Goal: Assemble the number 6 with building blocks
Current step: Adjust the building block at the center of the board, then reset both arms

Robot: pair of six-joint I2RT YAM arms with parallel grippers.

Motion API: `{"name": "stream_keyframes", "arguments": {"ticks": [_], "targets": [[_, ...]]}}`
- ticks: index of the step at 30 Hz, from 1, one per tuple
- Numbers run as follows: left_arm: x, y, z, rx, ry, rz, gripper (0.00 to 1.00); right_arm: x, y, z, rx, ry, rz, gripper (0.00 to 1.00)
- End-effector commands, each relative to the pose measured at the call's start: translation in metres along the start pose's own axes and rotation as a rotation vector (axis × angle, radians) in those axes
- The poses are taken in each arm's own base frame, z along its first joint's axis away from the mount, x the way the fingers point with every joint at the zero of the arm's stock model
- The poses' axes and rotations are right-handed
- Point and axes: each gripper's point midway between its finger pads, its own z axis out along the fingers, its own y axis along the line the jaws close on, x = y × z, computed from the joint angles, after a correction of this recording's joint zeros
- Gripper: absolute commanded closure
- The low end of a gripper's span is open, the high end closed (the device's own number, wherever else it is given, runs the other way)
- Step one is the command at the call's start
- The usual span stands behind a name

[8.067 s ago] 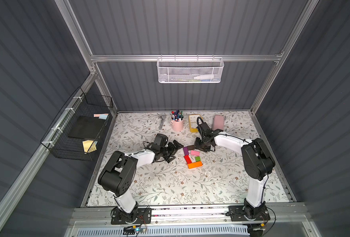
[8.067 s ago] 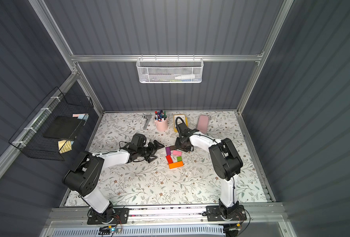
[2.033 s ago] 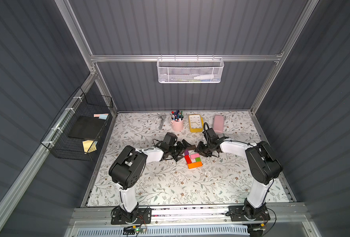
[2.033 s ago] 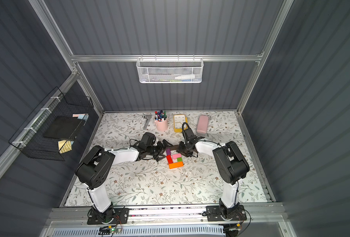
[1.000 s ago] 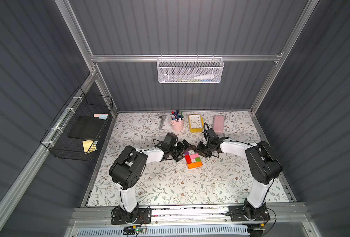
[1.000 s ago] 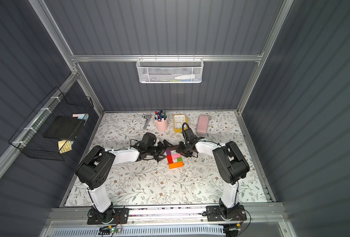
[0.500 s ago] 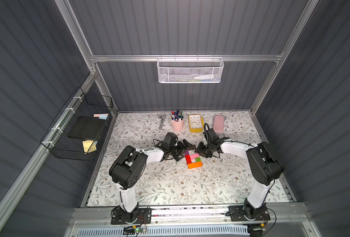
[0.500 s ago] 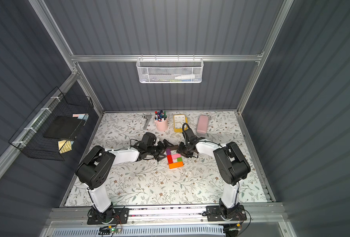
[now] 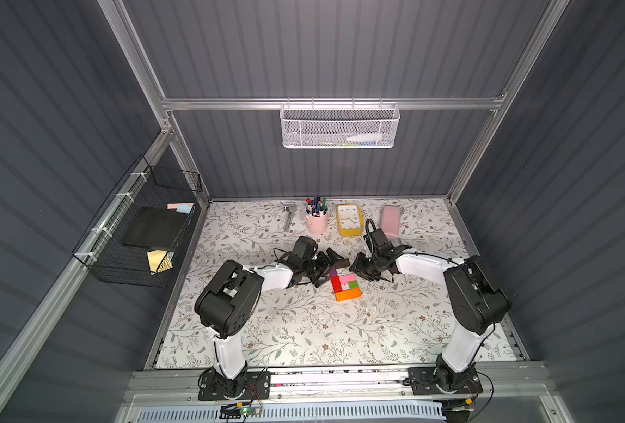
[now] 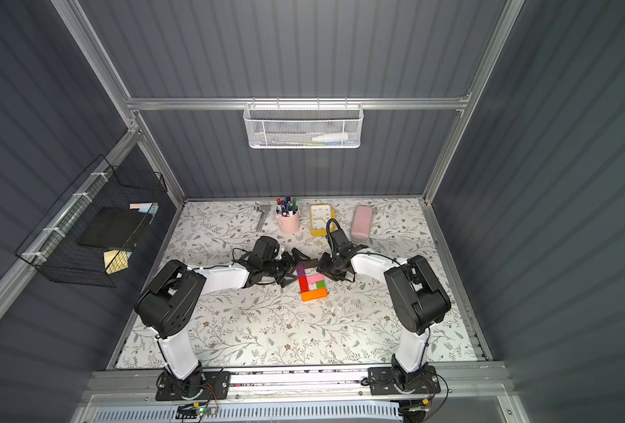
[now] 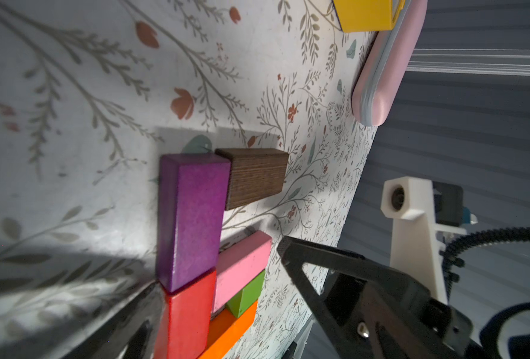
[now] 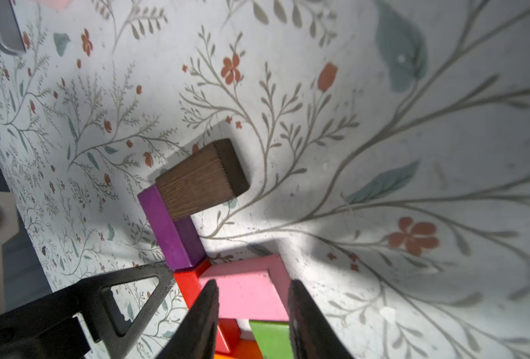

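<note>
Blocky number 6 [image 9: 347, 280] sits mid-bench [image 9: 303, 329], left arm [image 9: 272, 275] and right arm [image 9: 422, 264] crowding its far end, yellow clock [image 9: 349, 219] behind.

Both top views: mounted high at the front, tilted down toward the back wall, far off, whole surface [image 9: 303, 329] in frame; near-identical, small sideways offset. Left wrist view: very close, low over the surface, rolled sideways, faces the block figure [image 11: 242, 270] at centre, yellow clock [image 11: 366, 15] and pink case [image 11: 381, 77] upper right. Right wrist view: equally close, steeper, looks past its own fingers [image 12: 204, 317] at bottom centre. Wrist views face each other, sharing the purple block [image 12: 170, 227] and brown block [image 12: 198, 183].
</note>
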Motion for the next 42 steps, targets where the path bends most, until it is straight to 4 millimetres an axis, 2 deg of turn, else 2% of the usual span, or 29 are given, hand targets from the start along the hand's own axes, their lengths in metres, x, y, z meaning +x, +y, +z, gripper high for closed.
{"name": "stream_keyframes", "arguments": {"ticks": [1, 6, 9, 12, 13, 14, 15, 16, 20, 23, 25, 28, 31, 35, 38, 42], "targets": [[0.003, -0.004, -0.006, -0.015, -0.012, 0.024, 0.01, -0.009, -0.004, -0.017, 0.040, -0.066, -0.003, 0.60], [0.008, -0.002, -0.022, -0.063, -0.017, 0.061, 0.01, -0.019, 0.010, -0.035, 0.009, -0.113, -0.031, 0.60], [0.009, -0.003, -0.036, -0.094, -0.042, 0.096, 0.01, -0.027, 0.018, -0.055, -0.008, -0.173, -0.051, 0.59], [0.005, -0.010, -0.062, -0.148, -0.106, 0.162, 0.01, -0.040, 0.023, -0.084, 0.008, -0.262, -0.084, 0.57], [0.002, -0.015, -0.073, -0.163, -0.139, 0.194, 0.01, -0.044, 0.026, -0.097, 0.009, -0.296, -0.105, 0.53], [-0.002, -0.019, -0.082, -0.180, -0.172, 0.213, 0.01, -0.048, 0.027, -0.109, 0.011, -0.332, -0.124, 0.42], [-0.005, -0.025, -0.094, -0.196, -0.208, 0.240, 0.01, -0.054, 0.026, -0.123, 0.028, -0.387, -0.134, 0.19], [-0.010, -0.030, -0.106, -0.220, -0.245, 0.270, 0.01, -0.059, 0.023, -0.139, 0.047, -0.446, -0.143, 0.02], [-0.025, -0.041, -0.153, -0.340, -0.381, 0.384, 0.01, -0.074, 0.015, -0.190, 0.113, -0.636, -0.212, 0.01], [-0.036, -0.041, -0.190, -0.425, -0.507, 0.436, 0.01, -0.082, 0.000, -0.225, 0.184, -0.755, -0.197, 0.01], [-0.041, -0.039, -0.216, -0.458, -0.603, 0.457, 0.01, -0.085, -0.009, -0.241, 0.228, -0.814, -0.184, 0.01], [-0.046, -0.033, -0.253, -0.471, -0.769, 0.457, 0.01, -0.090, -0.021, -0.256, 0.278, -0.890, -0.171, 0.01], [-0.049, -0.026, -0.279, -0.514, -0.880, 0.512, 0.01, -0.094, -0.035, -0.265, 0.339, -0.946, -0.152, 0.01], [-0.055, -0.013, -0.295, -0.636, -0.941, 0.573, 0.01, -0.099, -0.047, -0.268, 0.406, -1.000, -0.165, 0.01], [-0.062, -0.003, -0.294, -0.735, -0.948, 0.612, 0.01, -0.101, -0.061, -0.270, 0.467, -1.051, -0.151, 0.01], [-0.076, 0.019, -0.297, -0.917, -1.004, 0.584, 0.01, -0.095, -0.089, -0.274, 0.533, -1.163, -0.099, 0.01]]}}
